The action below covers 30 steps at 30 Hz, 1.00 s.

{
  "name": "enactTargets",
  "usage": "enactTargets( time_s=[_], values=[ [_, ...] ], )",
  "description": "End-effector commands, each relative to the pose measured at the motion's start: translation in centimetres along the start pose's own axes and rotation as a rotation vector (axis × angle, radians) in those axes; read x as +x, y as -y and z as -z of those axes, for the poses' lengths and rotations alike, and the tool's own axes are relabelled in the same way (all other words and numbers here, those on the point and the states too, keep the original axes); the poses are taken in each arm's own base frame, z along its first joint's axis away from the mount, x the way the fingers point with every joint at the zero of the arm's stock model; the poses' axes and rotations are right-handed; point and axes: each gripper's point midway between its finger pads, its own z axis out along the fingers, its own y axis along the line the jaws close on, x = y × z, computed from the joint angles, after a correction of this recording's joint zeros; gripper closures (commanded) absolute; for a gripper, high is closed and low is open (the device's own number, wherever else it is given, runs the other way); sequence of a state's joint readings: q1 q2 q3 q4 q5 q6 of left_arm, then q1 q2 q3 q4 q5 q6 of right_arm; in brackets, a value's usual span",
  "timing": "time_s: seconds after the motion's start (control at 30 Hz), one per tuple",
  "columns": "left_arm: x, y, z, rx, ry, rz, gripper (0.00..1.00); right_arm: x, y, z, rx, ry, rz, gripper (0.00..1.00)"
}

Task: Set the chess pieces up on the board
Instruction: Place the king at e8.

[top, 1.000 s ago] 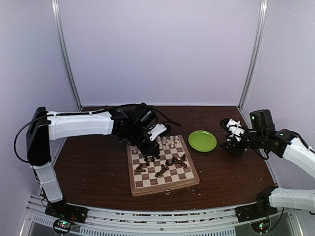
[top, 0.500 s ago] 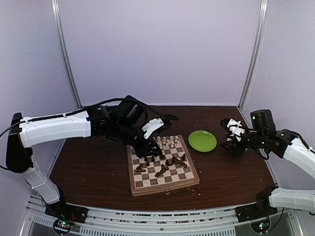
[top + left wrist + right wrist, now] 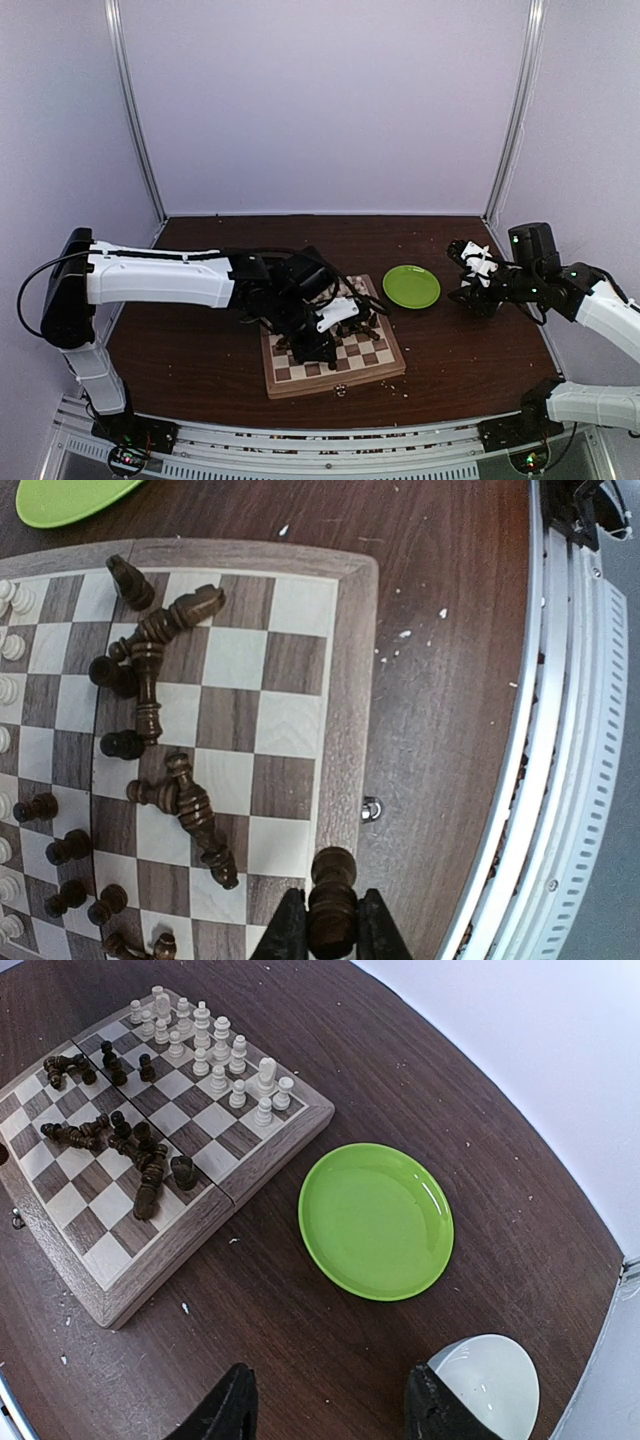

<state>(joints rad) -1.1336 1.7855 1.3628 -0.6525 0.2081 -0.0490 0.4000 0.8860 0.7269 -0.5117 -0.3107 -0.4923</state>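
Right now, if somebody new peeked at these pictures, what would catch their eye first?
The bright green plate pops out on the dark table, just right of the board. Next comes the left gripper near the board's edge, shut on one dark piece. Other dark pieces lie toppled in a jumble mid-board, while the pale pieces stand in tidy rows along the far side.
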Motion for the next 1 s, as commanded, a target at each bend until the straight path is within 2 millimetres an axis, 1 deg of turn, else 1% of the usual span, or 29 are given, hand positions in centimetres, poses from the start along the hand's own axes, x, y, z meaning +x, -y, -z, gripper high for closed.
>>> enactTargets(
  time_s=[0.0,0.17,0.33,0.7,0.83,0.97],
  values=[
    [0.5,-1.1,-1.7,-0.052,-0.026,-0.015,0.95,0.1,0.2,0.2,0.019,0.001,0.009,0.5],
    [1.2,-1.7,-2.8,-0.073,-0.057,-0.007,0.95,0.1,0.2,0.1,0.02,0.0,0.01,0.5],
    [1.4,-2.1,-3.5,-0.09,-0.068,0.002,0.95,0.1,0.1,0.1,0.017,-0.001,0.01,0.5],
    [1.7,-2.8,-3.8,-0.126,-0.08,0.012,0.9,0.2,0.1,0.0,0.014,-0.005,0.011,0.5],
    [1.7,-2.6,-3.8,-0.113,-0.078,0.009,0.79,0.2,0.1,0.0,0.014,-0.004,0.011,0.5],
    [1.3,-2.2,-3.5,-0.095,-0.064,0.006,0.72,0.2,0.1,0.0,0.012,-0.004,0.012,0.5]
  ],
)
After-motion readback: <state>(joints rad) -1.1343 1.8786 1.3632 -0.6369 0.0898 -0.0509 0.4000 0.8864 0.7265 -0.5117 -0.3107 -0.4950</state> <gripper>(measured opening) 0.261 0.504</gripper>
